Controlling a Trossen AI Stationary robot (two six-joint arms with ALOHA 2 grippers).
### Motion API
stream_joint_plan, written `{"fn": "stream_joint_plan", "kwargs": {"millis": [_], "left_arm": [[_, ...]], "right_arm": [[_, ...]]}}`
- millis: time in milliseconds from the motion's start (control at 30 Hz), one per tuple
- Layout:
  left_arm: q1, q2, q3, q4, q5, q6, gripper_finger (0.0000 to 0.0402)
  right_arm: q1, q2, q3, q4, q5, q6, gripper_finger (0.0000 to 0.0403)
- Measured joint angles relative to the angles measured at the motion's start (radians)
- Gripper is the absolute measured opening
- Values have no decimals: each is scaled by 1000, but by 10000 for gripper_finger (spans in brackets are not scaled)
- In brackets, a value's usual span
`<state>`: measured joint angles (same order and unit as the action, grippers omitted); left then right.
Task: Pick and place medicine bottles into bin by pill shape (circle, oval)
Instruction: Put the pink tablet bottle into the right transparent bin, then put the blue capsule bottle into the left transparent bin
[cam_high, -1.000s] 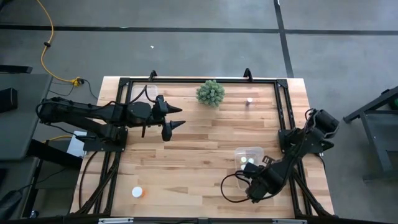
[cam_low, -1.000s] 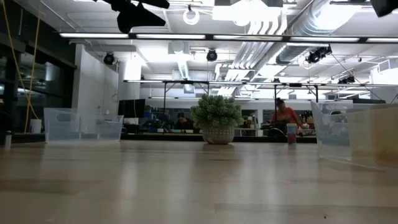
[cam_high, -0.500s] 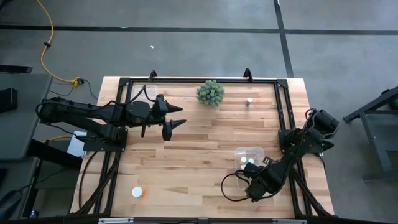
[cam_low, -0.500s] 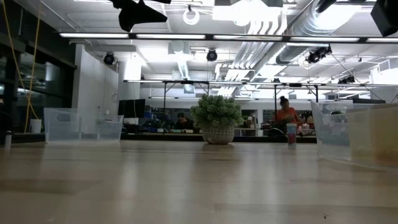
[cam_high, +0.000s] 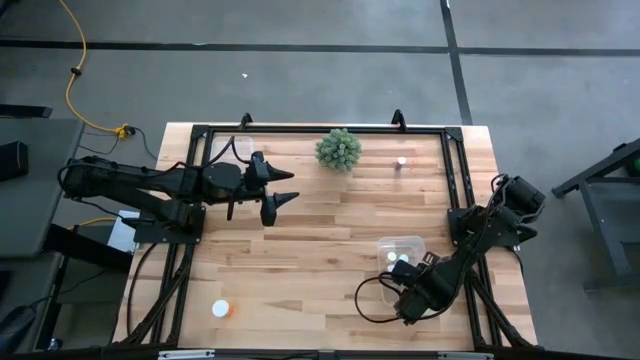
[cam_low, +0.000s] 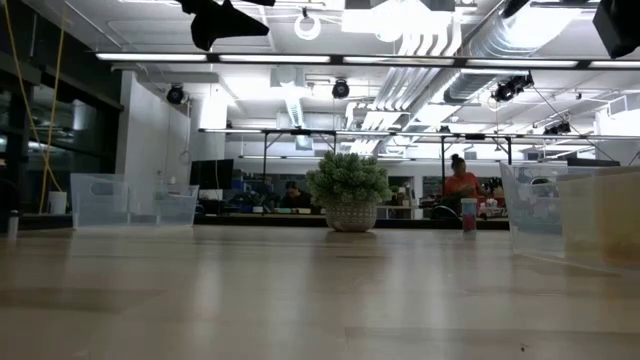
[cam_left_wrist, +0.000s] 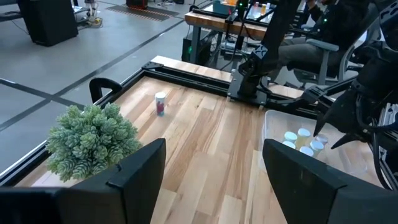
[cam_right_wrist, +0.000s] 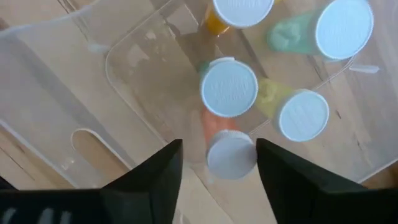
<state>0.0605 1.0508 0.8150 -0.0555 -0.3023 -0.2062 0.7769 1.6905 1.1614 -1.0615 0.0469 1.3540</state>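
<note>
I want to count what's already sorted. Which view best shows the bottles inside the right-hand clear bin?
The right wrist view: it looks down on five white-capped bottles in the bin. The left wrist view shows them small, the high view only specks, the low view none.

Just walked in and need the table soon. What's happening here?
A two-armed robot is sorting medicine bottles into clear bins. The right gripper hangs open over the near-right bin, a bottle just below its fingers and four more inside. The left gripper waits open. Two bottles remain on the table: one at the far edge, one near left.
</note>
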Motion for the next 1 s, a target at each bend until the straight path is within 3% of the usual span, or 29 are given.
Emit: {"fn": "stream_joint_plan", "kwargs": {"millis": [267,567,700,800,900,1000], "left_arm": [[0,0,0,0,1,0,257],[0,0,0,0,3,0,257],[0,0,0,0,34,0,257],[0,0,0,3,87,0,257],[0,0,0,9,153,-15,257],[0,0,0,32,197,-48,257]], "right_arm": [[0,-23,3,8,-51,-8,224],[-1,-242,4,56,-52,-72,225],[-33,-369,4,170,14,-78,225],[-101,-437,4,243,138,-118,225],[-198,-463,4,262,229,-251,225],[-313,-457,2,260,225,-438,225]]}}
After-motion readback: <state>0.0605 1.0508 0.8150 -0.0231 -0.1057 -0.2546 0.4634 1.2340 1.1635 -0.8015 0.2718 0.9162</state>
